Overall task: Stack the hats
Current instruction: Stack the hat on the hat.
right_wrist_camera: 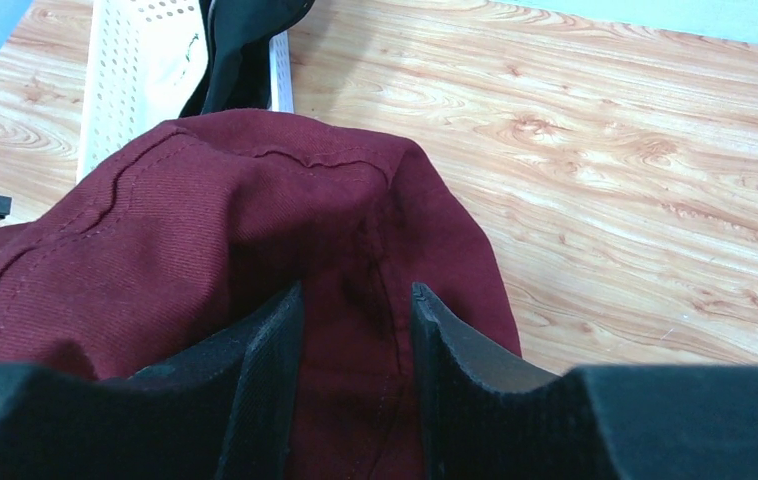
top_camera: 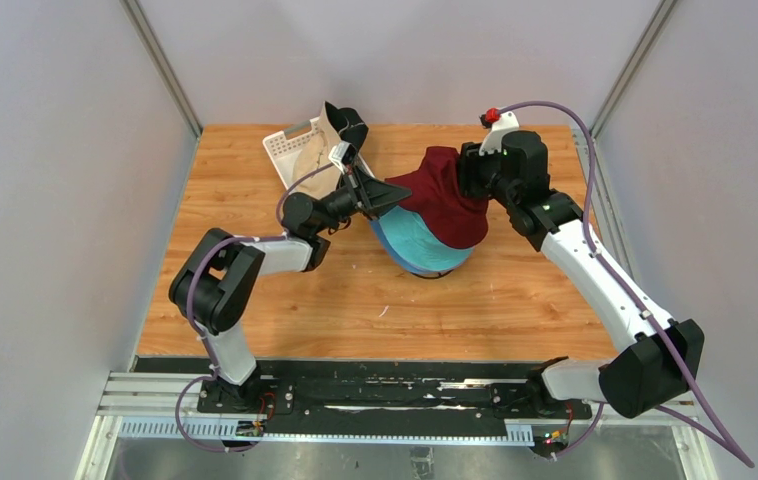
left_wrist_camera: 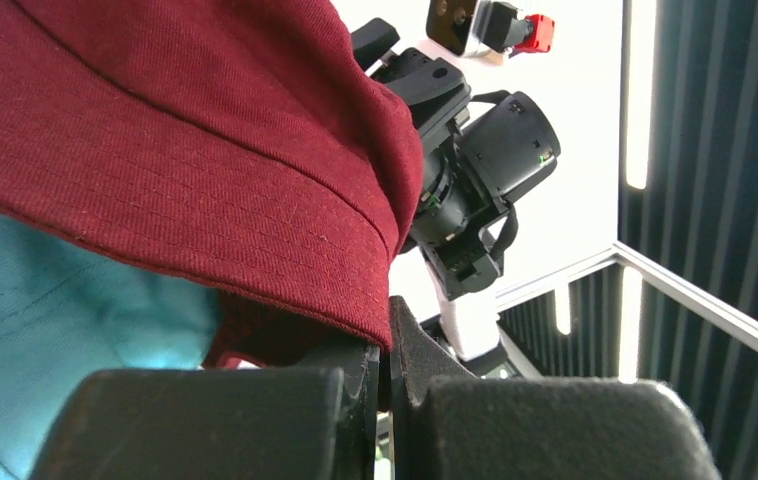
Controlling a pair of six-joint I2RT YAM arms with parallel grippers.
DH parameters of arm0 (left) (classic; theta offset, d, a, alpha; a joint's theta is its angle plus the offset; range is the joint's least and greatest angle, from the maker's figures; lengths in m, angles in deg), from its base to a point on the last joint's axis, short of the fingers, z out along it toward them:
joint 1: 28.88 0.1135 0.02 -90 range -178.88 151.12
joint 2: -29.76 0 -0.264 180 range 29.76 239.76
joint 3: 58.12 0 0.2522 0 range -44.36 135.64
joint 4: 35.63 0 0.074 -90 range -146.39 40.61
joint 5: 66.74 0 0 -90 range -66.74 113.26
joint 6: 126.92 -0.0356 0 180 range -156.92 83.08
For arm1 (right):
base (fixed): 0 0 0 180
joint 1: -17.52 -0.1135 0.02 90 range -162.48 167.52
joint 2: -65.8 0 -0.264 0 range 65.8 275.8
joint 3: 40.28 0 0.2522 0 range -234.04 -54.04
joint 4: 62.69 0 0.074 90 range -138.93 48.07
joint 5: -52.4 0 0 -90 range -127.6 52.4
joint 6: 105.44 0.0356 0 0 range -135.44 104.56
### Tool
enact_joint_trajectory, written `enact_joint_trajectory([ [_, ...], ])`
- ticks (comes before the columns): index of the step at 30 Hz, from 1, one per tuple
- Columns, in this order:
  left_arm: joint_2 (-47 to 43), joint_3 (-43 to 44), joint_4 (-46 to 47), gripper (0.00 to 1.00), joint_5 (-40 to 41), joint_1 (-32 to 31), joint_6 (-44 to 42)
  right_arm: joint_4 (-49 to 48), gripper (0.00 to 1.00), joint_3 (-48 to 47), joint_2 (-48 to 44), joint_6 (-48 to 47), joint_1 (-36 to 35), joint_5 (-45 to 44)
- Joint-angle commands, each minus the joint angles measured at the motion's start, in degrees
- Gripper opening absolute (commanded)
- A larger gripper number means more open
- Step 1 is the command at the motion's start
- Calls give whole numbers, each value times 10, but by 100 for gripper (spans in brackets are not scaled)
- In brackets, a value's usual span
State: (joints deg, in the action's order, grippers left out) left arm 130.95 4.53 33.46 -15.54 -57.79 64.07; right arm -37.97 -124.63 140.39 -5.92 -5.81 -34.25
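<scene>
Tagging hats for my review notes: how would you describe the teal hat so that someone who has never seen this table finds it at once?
On the wooden table, look at the heap of fabric in the middle. The teal hat lies directly under the dark red hat and shows only on the near side. Its bright blue-green colour sets it apart from the red above.

right gripper point(right_wrist_camera: 355, 300) part open around dark red hat point(right_wrist_camera: 205, 220), white basket point(right_wrist_camera: 130, 90) behind

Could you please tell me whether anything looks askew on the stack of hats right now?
Yes: the dark red hat sits lopsided on the teal hat, offset toward the far right, its brim pinched by the left gripper.
</scene>
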Motion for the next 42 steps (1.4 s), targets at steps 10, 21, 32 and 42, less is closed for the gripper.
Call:
enact_joint_trajectory([
  [10, 2, -38, 53, 2, -79, 22, 62, -6, 43, -17, -7, -13, -11, -20],
  [21, 47, -52, 12, 2, -119, 61, -27, -5, 43, -7, -13, -19, -11, -35],
  [32, 78, -14, -131, 2, -133, 100, -145, -8, 43, 17, -25, -18, 16, -49],
  [42, 10, 87, -526, 3, -69, 104, -416, -12, 44, 72, -78, -8, 36, -59],
])
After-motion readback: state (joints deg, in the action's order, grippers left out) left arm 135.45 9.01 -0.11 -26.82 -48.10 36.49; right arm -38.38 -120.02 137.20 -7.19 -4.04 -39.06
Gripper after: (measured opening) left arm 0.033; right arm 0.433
